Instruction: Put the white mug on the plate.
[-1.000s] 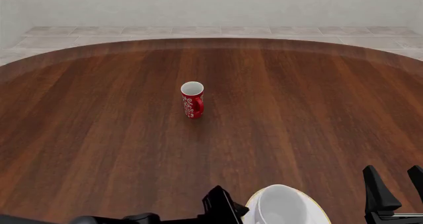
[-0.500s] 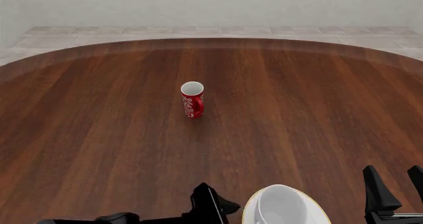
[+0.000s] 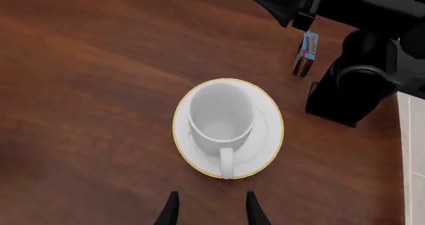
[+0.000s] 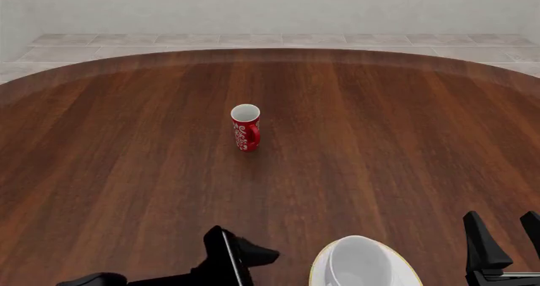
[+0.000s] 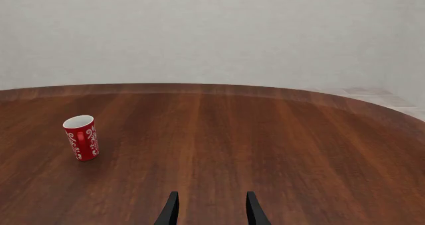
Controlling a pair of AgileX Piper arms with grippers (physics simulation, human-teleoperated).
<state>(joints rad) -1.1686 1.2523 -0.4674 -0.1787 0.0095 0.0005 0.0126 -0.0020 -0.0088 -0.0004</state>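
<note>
The white mug point(image 3: 221, 114) stands upright in the middle of the plate point(image 3: 267, 149), its handle turned toward the left wrist camera. In the front view the mug point(image 4: 358, 264) and the gold-rimmed plate point(image 4: 406, 267) sit at the near table edge, partly cut off. My left gripper point(image 3: 211, 208) is open and empty, drawn back from the plate; in the front view the left gripper point(image 4: 241, 255) hovers to the plate's left. To the right of the plate my right gripper point(image 4: 506, 233) stands open with nothing in it, and in its own wrist view the right gripper point(image 5: 211, 208) faces bare table.
A smaller red mug point(image 4: 245, 127) with white patterning stands alone mid-table, also seen as the red mug point(image 5: 81, 137). A small blue box point(image 3: 305, 53) stands near the black base of the right arm point(image 3: 355, 88). The table's far edge curves before a tiled floor.
My left gripper has slid leftward, away from the plate and the mug. The mug, the plate and the right arm have stayed still.
</note>
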